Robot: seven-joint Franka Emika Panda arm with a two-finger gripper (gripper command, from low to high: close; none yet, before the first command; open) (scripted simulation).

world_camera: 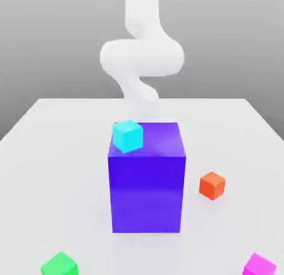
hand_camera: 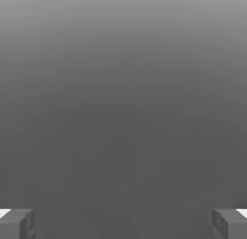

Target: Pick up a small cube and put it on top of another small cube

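Observation:
The small magenta cube point(world_camera: 258, 265) lies on the white table point(world_camera: 50, 157) at the front edge, on the exterior view's right. A cyan cube point(world_camera: 128, 135) rests on the top front corner of the big blue-violet block point(world_camera: 146, 190), toward the exterior view's left. My white arm point(world_camera: 141, 57) curls down behind that block. In the hand view my gripper point(hand_camera: 123, 223) is open, its grey fingertips point(hand_camera: 17, 223) far apart with nothing between them, facing plain grey background.
An orange cube point(world_camera: 212, 185) sits on the table just to the exterior view's right of the big block. A green cube point(world_camera: 59, 265) lies at the front edge on the exterior view's left.

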